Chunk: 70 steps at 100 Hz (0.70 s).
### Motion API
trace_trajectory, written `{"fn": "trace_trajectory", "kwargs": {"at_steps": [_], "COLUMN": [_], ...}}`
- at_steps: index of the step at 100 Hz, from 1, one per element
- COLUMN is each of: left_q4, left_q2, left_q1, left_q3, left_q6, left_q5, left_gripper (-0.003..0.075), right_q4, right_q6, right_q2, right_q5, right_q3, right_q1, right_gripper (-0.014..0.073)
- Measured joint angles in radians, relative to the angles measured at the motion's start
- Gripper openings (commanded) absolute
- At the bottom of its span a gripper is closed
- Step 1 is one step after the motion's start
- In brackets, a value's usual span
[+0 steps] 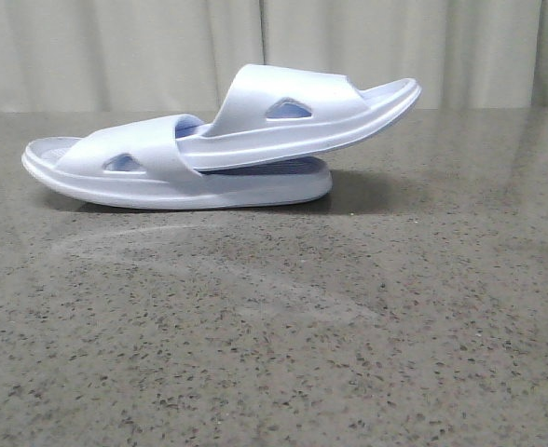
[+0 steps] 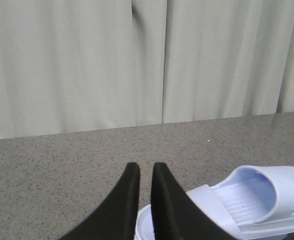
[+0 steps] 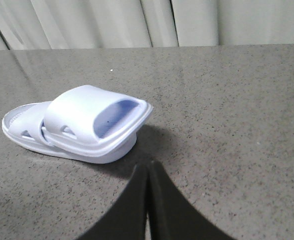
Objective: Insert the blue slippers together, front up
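Observation:
The two blue slippers lie nested at the back of the table in the front view. The lower slipper rests flat. The upper slipper has one end pushed under the lower one's strap, and its other end is raised to the right. Neither gripper shows in the front view. My left gripper hovers just beside the pair, its fingers a narrow gap apart with nothing between them. My right gripper is shut and empty over bare table, a short way from the slippers.
The grey speckled table stretches wide in front of the slippers. A pale pleated curtain hangs behind the table's far edge.

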Motion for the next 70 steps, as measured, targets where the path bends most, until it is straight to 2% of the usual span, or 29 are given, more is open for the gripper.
{"fn": "trace_trajectory", "kwargs": {"at_steps": [30,45,70], "left_q4": [-0.078,-0.104,-0.126], "left_q2": [-0.23,-0.324,-0.34], "left_q1": [0.0,0.0,0.0], "left_q3": [0.242,0.304,0.313], "left_q6": [0.031,0.034,0.034], "left_q5": [-0.007,-0.009,-0.014], "left_gripper": [0.0015,0.0015,0.0015], "right_q4": [0.081,0.089,0.091], "right_q6": [-0.002,-0.002,-0.002], "right_q2": [-0.271,-0.296,-0.297], "right_q5": [-0.016,-0.018,-0.018], "right_q3": [0.204,0.247,0.257], "right_q1": [0.0,0.0,0.0], "right_gripper": [-0.0078,-0.0078,-0.0078]}}
